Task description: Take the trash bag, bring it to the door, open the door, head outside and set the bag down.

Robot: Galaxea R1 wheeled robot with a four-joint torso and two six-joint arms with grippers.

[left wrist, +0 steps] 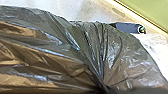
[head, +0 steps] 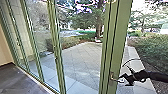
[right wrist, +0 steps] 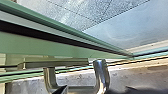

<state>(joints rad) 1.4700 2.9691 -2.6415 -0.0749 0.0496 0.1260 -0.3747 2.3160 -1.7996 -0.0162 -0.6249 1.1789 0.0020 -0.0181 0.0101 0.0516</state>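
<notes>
Right pincer (head: 125, 80), its grip I cannot tell, is beside the handle (head: 112, 76) at the door edge (head: 120, 42), open paving (head: 82, 58) outside.

In the head view, the right arm (head: 157, 76) is cut off by the right edge; the right gripper (head: 125, 80) blurs into the door handle (head: 112, 76), so contact between them cannot be told; the green door frame (head: 120, 37) runs out past the top and bottom edges, and the tree (head: 99, 20) loses its crown to the top one. In the left wrist view, the trash bag (left wrist: 50, 60) extends past the picture's edge, its gathered neck sinking into dark blur; it hides part of a dark blue cylinder (left wrist: 127, 27), whose end is too small to make out. In the right wrist view, a dark pointed shape (right wrist: 60, 90) is cut off, too blurred to name.
</notes>
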